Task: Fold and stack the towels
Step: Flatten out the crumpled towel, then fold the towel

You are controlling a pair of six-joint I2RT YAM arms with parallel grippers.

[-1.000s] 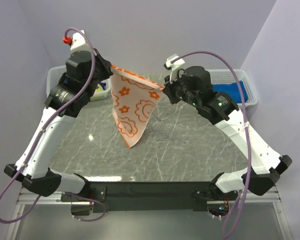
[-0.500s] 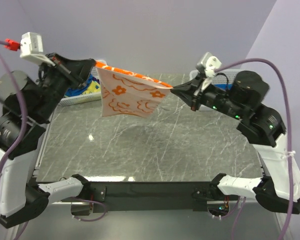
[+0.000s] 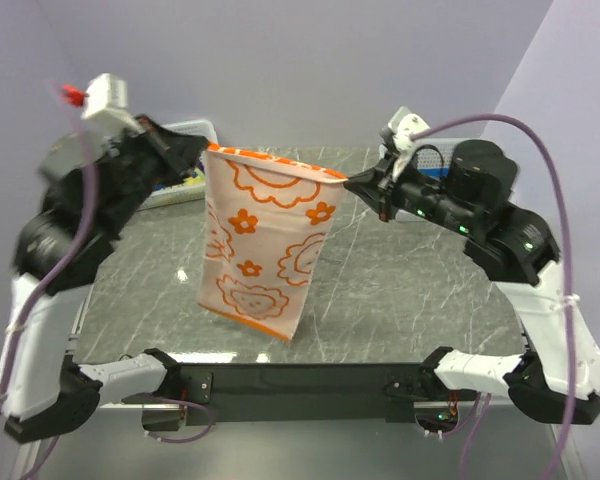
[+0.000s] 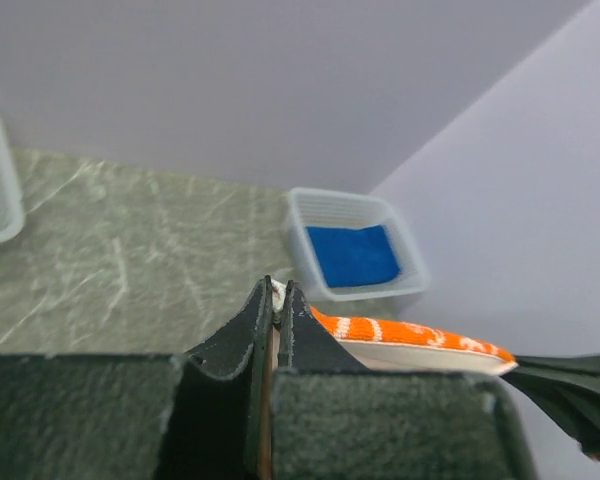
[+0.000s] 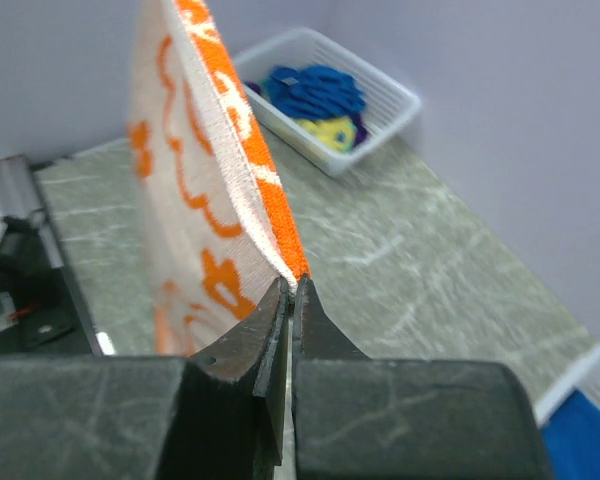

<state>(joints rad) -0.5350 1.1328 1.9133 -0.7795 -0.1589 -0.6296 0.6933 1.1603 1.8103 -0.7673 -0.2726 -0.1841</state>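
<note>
Orange-and-white flowered cloth towel is hanging spread in the air above the grey marbled table, top edge stretched taut between my two arms. I am pinching one top corner in my left end effector and the other in my right end effector, both clamped tight on the cloth. A plain blue towel is lying in a white plastic mesh basket at the table's far right corner.
</note>
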